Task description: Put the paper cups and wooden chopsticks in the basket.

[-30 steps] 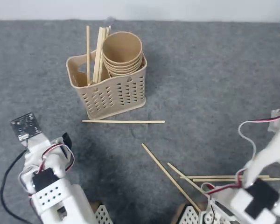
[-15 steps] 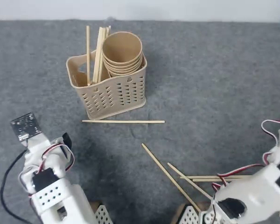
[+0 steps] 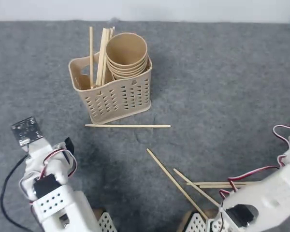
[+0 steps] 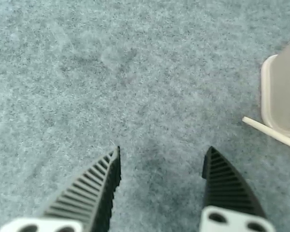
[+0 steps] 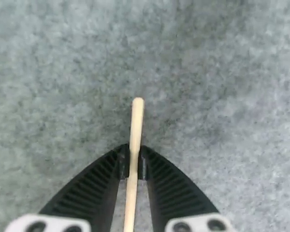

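Right pincer (image 5: 134, 162) is clamped shut on a wooden chopstick (image 5: 137, 116), whose long axis runs straight out ahead between the fingers, over grey carpet (image 5: 222, 72). Left pincer (image 4: 162, 159) gapes wide, holding nothing. Upper left of centre in the high view, the basket (image 3: 111, 99) holds stacked paper cups (image 3: 127, 50) and upright chopsticks (image 3: 102, 53). A loose chopstick (image 3: 128, 126) lies crosswise just below it.

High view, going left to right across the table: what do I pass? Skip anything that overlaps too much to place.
In order: left arm → basket → long diagonal chopstick → right arm.
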Action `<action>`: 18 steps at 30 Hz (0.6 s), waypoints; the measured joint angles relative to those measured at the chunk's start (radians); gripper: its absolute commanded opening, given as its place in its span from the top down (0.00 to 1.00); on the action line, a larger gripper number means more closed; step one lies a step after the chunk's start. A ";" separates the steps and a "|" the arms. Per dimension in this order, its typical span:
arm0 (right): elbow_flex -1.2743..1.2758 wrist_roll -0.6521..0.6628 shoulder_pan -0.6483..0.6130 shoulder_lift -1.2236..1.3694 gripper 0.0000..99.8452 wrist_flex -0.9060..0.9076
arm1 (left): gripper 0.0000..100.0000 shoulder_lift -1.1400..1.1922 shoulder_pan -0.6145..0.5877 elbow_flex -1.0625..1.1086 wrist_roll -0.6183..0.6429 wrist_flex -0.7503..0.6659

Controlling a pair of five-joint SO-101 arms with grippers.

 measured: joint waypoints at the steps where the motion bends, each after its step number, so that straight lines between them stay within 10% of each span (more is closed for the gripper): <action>1: -0.003 -0.002 0.003 -0.011 0.99 0.015 | 0.74 0.000 0.002 0.000 0.000 0.000; 18: -0.092 -0.080 -0.097 -0.764 0.99 0.776 | 0.74 0.000 0.002 0.000 0.000 0.000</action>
